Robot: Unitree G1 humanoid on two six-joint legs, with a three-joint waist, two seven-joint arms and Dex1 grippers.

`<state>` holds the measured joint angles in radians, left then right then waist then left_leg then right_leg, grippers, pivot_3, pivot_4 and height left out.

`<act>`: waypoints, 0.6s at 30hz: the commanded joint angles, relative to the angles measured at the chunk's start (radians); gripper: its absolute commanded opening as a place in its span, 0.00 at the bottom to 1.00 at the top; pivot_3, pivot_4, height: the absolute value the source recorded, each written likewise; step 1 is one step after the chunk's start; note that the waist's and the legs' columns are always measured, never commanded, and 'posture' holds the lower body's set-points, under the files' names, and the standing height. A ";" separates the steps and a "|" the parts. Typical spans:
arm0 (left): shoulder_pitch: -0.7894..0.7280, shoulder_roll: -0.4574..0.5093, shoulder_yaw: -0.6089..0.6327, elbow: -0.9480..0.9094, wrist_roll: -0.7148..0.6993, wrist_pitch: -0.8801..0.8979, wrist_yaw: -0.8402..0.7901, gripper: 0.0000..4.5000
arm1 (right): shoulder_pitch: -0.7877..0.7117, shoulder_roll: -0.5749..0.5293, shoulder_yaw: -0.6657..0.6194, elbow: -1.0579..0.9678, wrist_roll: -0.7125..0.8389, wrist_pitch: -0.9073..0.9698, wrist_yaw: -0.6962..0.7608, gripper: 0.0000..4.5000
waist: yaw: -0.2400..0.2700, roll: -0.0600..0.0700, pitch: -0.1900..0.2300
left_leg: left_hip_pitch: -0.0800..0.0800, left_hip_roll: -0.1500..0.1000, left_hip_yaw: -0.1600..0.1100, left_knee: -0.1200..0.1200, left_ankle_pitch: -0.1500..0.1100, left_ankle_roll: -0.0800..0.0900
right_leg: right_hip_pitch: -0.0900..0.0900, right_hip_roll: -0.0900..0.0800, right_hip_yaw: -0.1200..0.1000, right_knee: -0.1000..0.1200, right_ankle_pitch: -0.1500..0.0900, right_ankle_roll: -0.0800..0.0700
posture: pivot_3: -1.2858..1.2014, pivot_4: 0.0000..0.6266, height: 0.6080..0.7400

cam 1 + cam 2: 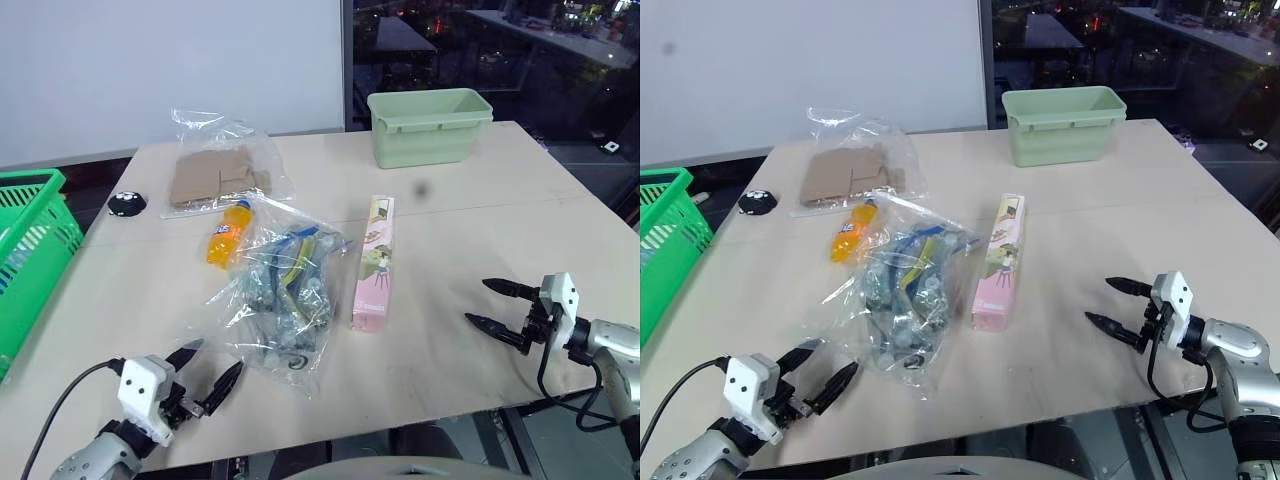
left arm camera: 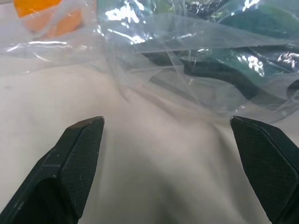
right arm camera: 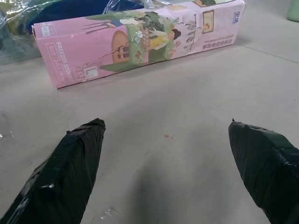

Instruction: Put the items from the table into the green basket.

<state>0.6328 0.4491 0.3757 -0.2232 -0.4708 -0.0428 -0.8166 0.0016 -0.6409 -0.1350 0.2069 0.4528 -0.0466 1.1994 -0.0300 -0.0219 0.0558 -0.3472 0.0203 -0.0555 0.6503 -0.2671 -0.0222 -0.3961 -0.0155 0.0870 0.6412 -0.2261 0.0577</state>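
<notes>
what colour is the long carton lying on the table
Pink, with a printed illustration, on the long carton; clearest in the right wrist view.

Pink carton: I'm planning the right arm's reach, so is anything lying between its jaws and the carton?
Nothing visible. The right gripper is open, facing the long side of the pink carton across bare table. The clear bag lies on the carton's far side.

The green basket (image 1: 30,250) at nine o'clock is cut by the picture's edge, its far side unseen. The crinkly bag (image 1: 285,295) covers part of the orange soda bottle (image 1: 228,235). Carton (image 3: 140,39) print partly readable
</notes>
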 commanded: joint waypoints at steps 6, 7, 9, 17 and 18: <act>0.101 0.112 0.118 -0.094 -0.139 0.049 -0.157 0.99 | -0.004 -0.074 -0.022 -0.192 0.106 0.103 0.095 1.00 | -0.002 -0.001 0.004 | 0.000 0.000 0.001 0.000 0.000 0.000 | -0.001 0.000 0.000 0.000 0.000 0.000 | 0.55 0.00 1.00; 0.117 0.130 0.143 -0.101 -0.153 0.052 -0.183 0.99 | -0.015 -0.079 -0.013 -0.221 0.114 0.120 0.098 1.00 | -0.002 -0.001 0.004 | 0.000 0.001 0.000 0.000 0.000 0.000 | -0.001 0.000 0.000 0.000 0.000 0.000 | 0.55 0.00 1.00; 0.142 0.160 0.193 -0.111 -0.180 0.059 -0.226 0.99 | -0.043 -0.092 0.006 -0.281 0.149 0.193 0.101 1.00 | -0.006 -0.001 0.005 | 0.000 0.001 0.001 0.000 0.000 0.000 | -0.002 0.000 0.000 0.000 0.000 0.000 | 0.56 0.00 1.00; 0.175 0.219 0.413 -0.148 -0.269 0.136 -0.259 0.99 | -0.299 0.013 0.120 -0.388 0.102 0.344 -0.091 1.00 | -0.001 -0.002 0.006 | -0.002 0.002 0.004 -0.001 -0.001 0.000 | -0.006 -0.002 -0.001 -0.001 0.000 0.000 | 0.58 0.00 1.00; 0.176 0.207 0.420 -0.158 -0.278 0.145 -0.251 0.99 | -0.323 0.023 0.134 -0.389 0.094 0.347 -0.093 1.00 | 0.002 -0.002 0.006 | -0.004 0.002 0.004 -0.001 -0.001 0.000 | -0.008 -0.002 -0.001 0.000 0.000 0.000 | 0.58 0.00 1.00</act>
<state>0.7973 0.6656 0.7559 -0.3458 -0.7187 0.0897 -1.0680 -0.2896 -0.6193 -0.0048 -0.1528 0.5552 0.2857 1.1301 -0.0275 -0.0241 0.0616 -0.3529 0.0225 -0.0512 0.6492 -0.2680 -0.0220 -0.4055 -0.0172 0.0857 0.6408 -0.2262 0.0574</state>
